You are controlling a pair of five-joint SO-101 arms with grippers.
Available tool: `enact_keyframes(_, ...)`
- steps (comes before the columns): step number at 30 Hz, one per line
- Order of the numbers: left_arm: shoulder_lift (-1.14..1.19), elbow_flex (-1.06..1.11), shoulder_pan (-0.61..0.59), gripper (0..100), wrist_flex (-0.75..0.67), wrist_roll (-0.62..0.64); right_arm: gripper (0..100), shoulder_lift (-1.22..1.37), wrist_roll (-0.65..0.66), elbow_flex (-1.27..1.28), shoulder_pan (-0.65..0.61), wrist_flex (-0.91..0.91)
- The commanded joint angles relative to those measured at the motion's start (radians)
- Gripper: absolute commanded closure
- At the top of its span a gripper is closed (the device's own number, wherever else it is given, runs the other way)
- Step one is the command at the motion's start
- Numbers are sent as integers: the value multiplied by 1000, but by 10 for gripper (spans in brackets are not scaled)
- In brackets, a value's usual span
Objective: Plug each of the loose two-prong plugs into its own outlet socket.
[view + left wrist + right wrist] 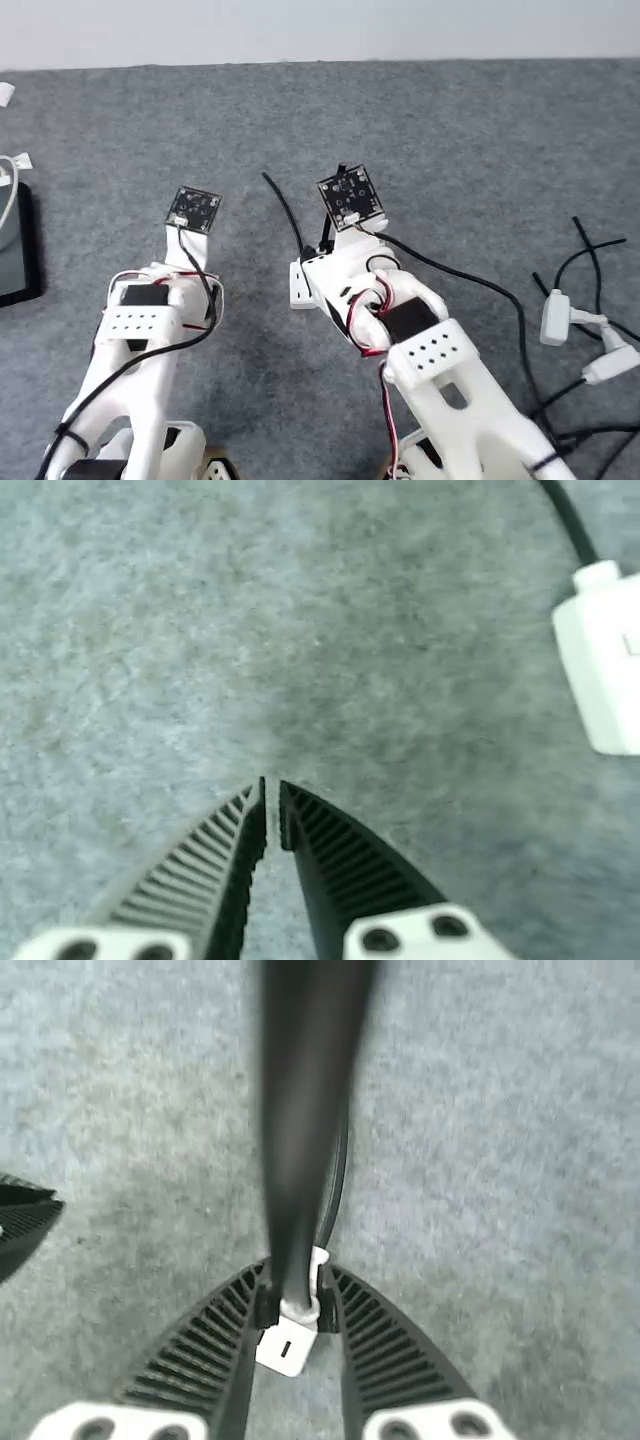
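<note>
Your right fingers (245, 1310) were clenched on a white plug (287, 1345), its black cord (300, 1110) rising between them. Your left fingers (240, 830) were pressed together on nothing, with a white block (605, 670) just beside them. The step in hand looked like carrying the plug. Next you'd need its prongs squared up before pushing in.

Plug (302, 285) centre; connectors (555, 318) far right.

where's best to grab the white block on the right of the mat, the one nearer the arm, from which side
Pinch the white block across its long sides, down from above: it lies flat on the mat, and a black cord seems to leave its far end.
</note>
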Motion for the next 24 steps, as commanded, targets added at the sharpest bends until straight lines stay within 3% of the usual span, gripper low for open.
enact_keyframes(1,-31,-12,-14,987,-29,9,991,73,-9,-54,13,-22)
enact_keyframes(24,-35,-10,-15,987,-29,8,991,282,-37,-196,-38,-41)
